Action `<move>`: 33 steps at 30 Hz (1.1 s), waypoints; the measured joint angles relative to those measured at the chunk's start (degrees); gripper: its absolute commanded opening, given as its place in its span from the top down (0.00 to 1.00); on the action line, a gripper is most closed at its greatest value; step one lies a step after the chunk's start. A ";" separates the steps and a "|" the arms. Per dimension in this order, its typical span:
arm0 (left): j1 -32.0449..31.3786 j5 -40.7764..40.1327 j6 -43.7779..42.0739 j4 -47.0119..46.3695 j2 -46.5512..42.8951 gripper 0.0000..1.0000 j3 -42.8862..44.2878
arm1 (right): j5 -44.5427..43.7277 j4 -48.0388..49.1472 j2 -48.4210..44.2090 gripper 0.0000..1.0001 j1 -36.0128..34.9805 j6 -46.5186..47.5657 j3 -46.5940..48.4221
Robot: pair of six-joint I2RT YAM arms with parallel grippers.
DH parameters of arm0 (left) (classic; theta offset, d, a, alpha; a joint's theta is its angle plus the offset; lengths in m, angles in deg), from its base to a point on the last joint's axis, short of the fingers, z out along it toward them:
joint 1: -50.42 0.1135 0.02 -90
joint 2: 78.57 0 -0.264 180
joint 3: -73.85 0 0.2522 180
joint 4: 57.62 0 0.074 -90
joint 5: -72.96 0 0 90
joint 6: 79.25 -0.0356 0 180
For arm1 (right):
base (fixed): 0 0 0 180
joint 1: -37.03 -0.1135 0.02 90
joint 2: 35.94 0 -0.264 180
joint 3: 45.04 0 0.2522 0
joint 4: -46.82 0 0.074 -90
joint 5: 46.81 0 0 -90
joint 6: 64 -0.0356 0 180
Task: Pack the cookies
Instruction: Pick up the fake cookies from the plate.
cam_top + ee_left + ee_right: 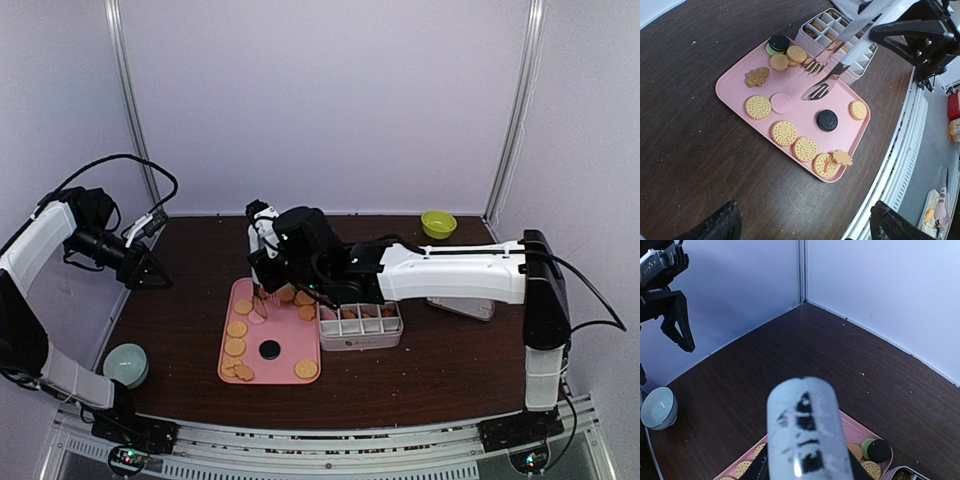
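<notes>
While the right gripper [262, 265] clamps the tongs [821, 89], their tips gape empty above the cookies [785, 132], poised for picking one.

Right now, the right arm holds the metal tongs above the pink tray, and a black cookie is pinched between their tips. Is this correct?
Not quite. The left wrist view shows the tongs empty, with no cookie between their tips. A black cookie lies flat on the pink tray, apart from the tips. The rest of your statement is right.
</notes>
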 measured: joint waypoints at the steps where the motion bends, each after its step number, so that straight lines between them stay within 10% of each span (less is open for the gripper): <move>1: 0.07 -0.04 0.00 0.00 0.00 0.08 -0.17 | 0.33 -0.39 1.51 0.62 0.00 0.00 1.38; 33: 0.17 -0.17 -0.61 0.00 -0.15 0.08 -1.33 | 1.68 -3.08 13.51 0.65 0.59 -0.57 11.61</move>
